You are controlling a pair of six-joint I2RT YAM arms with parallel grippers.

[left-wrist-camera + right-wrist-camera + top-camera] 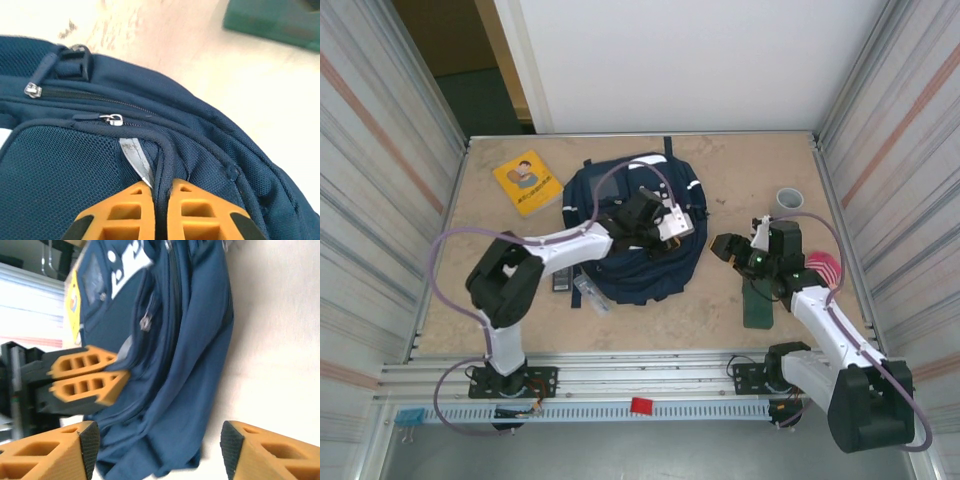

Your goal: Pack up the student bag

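A piped seam of the navy mesh student bag (60, 185) is pinched by the left gripper (161, 202); the right gripper (159, 442) is spread wide.

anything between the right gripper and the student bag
Nothing visible does: just bare table lies between the open right gripper and the student bag. The left gripper is pinching the bag's fabric.

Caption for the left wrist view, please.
Left tool pinching a piped seam of the large navy blue fabric backpack.
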